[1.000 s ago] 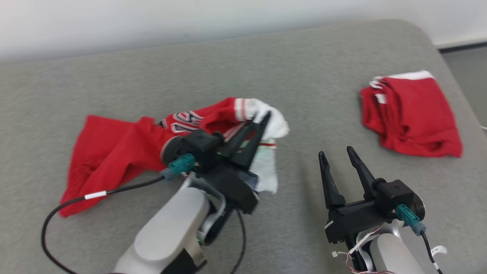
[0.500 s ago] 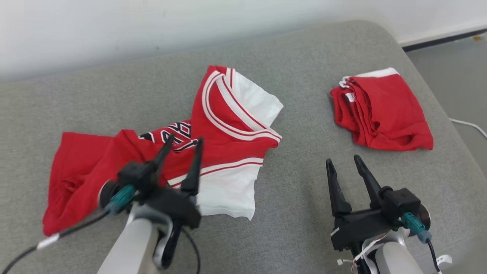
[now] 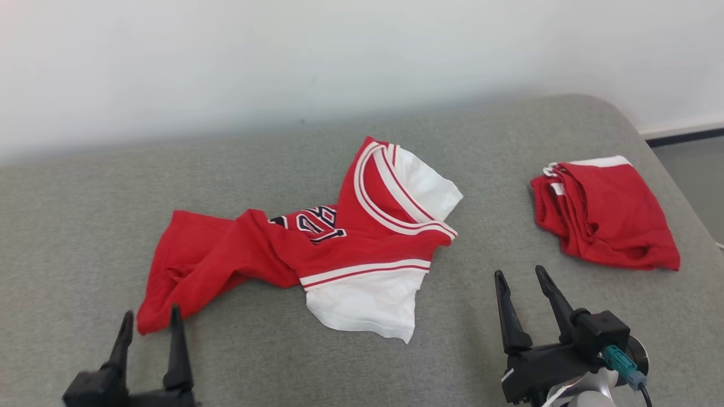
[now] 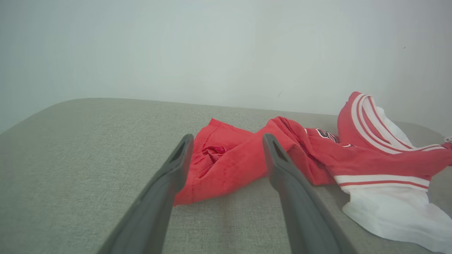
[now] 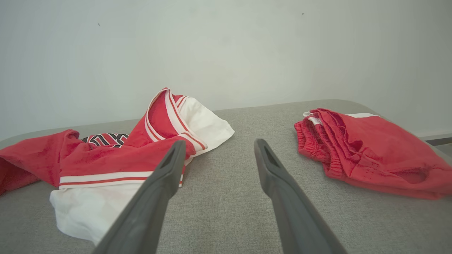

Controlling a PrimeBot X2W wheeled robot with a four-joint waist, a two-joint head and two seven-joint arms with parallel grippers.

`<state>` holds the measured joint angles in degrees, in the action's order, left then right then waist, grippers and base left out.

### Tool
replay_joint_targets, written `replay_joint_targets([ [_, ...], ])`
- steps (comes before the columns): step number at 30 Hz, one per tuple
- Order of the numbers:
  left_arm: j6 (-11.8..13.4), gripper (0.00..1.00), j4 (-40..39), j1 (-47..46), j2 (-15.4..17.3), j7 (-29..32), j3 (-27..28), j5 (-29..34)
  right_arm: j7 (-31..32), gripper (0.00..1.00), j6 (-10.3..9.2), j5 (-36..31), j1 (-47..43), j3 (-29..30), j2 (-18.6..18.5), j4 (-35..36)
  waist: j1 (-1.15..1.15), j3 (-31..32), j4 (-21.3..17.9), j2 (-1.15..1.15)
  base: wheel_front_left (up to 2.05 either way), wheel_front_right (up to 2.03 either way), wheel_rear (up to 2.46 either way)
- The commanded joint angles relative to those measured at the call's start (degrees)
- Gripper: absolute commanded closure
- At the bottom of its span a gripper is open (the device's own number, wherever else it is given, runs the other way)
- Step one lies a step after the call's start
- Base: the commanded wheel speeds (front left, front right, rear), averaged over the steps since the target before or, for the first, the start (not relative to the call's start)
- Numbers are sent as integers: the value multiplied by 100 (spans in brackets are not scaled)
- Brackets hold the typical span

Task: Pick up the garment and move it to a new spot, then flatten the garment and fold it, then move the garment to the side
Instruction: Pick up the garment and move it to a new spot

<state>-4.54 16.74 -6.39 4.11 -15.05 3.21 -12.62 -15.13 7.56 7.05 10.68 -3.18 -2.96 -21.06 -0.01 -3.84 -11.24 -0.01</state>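
The garment [image 3: 317, 249] is a red and white jersey with dark numerals, lying crumpled across the middle of the grey cushioned surface [image 3: 85, 226]. It also appears in the left wrist view [image 4: 282, 158] and the right wrist view [image 5: 116, 155]. My left gripper [image 3: 150, 316] is open at the lower left, just short of the garment's red bottom-left corner, holding nothing. Seen along its own fingers, the left gripper [image 4: 226, 139] frames that red end. My right gripper [image 3: 519, 276] stands open at the lower right, apart from the cloth, and in its own view the right gripper [image 5: 219, 143] is empty.
A second red garment [image 3: 605, 215], folded with white trim, lies at the right side of the surface, also in the right wrist view [image 5: 367, 151]. A pale wall [image 3: 339, 56] runs behind. The surface's rounded right edge drops to a grey floor [image 3: 696, 169].
My left gripper let go of the garment's white and red end, opened, and drew back to the lower left. The cloth dropped onto the surface. The head camera tilted up.
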Motion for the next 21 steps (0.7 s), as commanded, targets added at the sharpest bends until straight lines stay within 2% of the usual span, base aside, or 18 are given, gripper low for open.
replay_joint_targets([
  [1,-10,0,-90,183,-34,-18,95,101,2,0,-16,4,-104,17,7,23,1,196,216,1,0,0,0],
  [9,17,0,-457,927,-123,-17,571,322,2,0,-16,30,-356,34,6,18,1,339,339,1,0,0,0],
  [21,197,0,-448,1084,-123,-17,312,43,2,0,-16,-11,-403,16,8,-75,1,362,407,1,0,0,0],
])
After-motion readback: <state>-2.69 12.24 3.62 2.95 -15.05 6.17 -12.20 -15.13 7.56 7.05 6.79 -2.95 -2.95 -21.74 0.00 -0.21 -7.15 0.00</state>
